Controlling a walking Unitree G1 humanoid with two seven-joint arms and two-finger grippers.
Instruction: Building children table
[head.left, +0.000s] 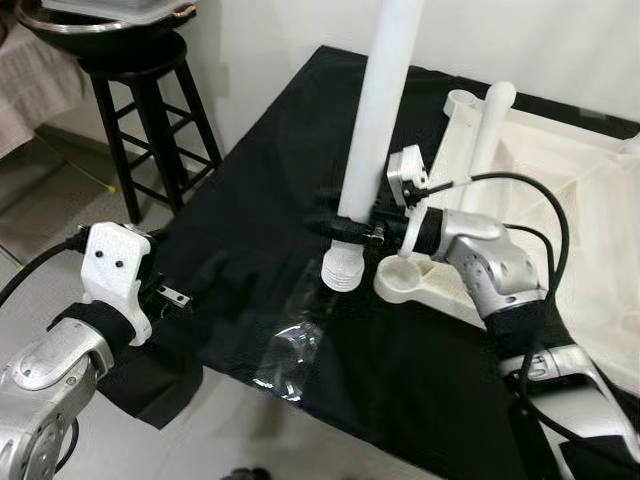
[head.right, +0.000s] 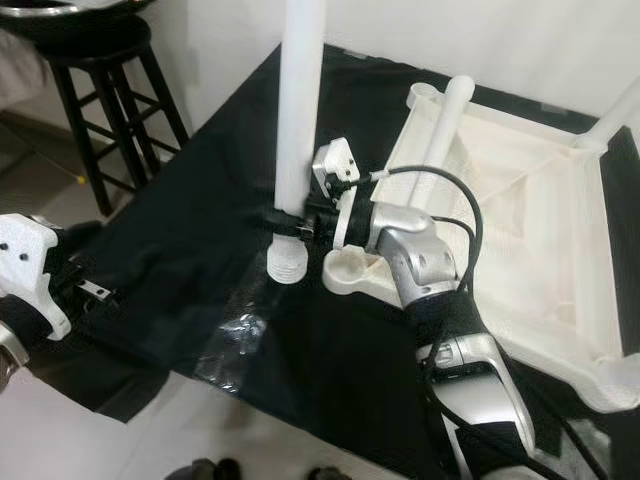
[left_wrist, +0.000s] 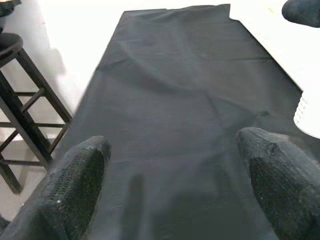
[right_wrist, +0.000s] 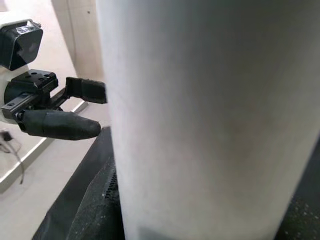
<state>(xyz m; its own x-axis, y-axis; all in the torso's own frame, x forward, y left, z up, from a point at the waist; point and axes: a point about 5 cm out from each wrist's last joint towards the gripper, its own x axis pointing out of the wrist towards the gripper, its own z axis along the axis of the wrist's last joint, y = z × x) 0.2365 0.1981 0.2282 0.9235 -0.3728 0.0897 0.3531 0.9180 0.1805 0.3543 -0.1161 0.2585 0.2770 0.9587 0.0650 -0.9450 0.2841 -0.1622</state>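
Note:
My right gripper (head.left: 345, 225) is shut on a long white table leg (head.left: 380, 110), low on its shaft. The leg stands upright with its threaded end (head.left: 343, 268) well above the black cloth (head.left: 260, 200). Right beside it lies the round corner socket (head.left: 405, 275) of the upturned white table top (head.right: 520, 190). Another leg (head.left: 490, 125) stands fitted at the far corner. In the right wrist view the held leg (right_wrist: 210, 120) looms close. My left gripper (left_wrist: 175, 160) hovers open and holding nothing over the cloth's near-left edge, its fingers (left_wrist: 80, 170) wide apart.
A black wooden stool (head.left: 150, 110) carrying a metal bowl (head.left: 100, 20) stands at the back left by the wall. A crumpled clear plastic wrapper (head.left: 290, 350) lies on the cloth's front edge. Pale floor runs along the near side.

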